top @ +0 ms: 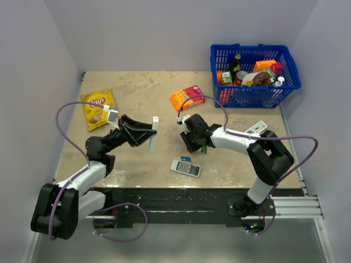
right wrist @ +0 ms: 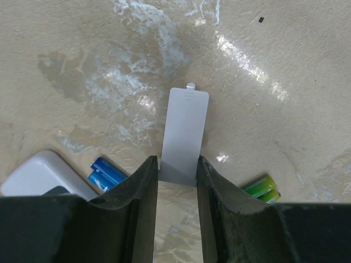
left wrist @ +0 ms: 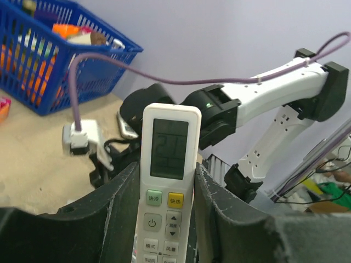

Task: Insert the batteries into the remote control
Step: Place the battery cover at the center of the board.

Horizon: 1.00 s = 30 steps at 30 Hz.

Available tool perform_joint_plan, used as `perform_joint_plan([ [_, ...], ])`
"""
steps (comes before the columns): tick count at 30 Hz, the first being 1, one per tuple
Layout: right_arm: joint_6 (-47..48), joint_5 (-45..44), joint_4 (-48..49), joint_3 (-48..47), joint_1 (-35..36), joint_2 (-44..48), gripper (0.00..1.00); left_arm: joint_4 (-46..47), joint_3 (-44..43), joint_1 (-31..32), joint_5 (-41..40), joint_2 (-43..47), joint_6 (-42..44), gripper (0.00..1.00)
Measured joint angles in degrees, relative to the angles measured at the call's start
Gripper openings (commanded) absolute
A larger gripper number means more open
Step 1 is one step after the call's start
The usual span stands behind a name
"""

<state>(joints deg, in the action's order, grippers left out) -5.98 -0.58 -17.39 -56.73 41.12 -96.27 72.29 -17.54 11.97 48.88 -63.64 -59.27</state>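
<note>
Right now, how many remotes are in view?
3: display remote held by the left gripper; buttoned remote on the table, front centre; third remote beside the right arm. The basket may hide more.

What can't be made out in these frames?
Remote, left wrist view: battery bay faces away; lower buttons cut off by the bottom edge and left fingers.
Green batteries, right wrist view: partly hidden behind a right finger.
Battery cover, right wrist view: underside hidden.
Dark grey batteries: not visible in any view.
Basket contents, top view: too small to name.
</note>
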Motion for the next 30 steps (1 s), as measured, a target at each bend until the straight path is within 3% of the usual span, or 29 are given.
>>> perform_joint_plan([
  [10,1.1,-3.0,-2.1,-3.5,0.0,-5.0,0.30,-7.1,-2.7,0.0,0.4,7.3,10.9,0.00],
  [21,1.7,-3.4,-2.5,-4.1,0.0,-5.5,0.45,-10.5,-2.7,0.0,0.3,7.4,12.6,0.00],
  [30,1.9,-3.4,-2.8,-3.8,-0.2,-4.8,0.66,-11.3,-2.7,0.0,-0.1,9.6,13.3,0.00],
])
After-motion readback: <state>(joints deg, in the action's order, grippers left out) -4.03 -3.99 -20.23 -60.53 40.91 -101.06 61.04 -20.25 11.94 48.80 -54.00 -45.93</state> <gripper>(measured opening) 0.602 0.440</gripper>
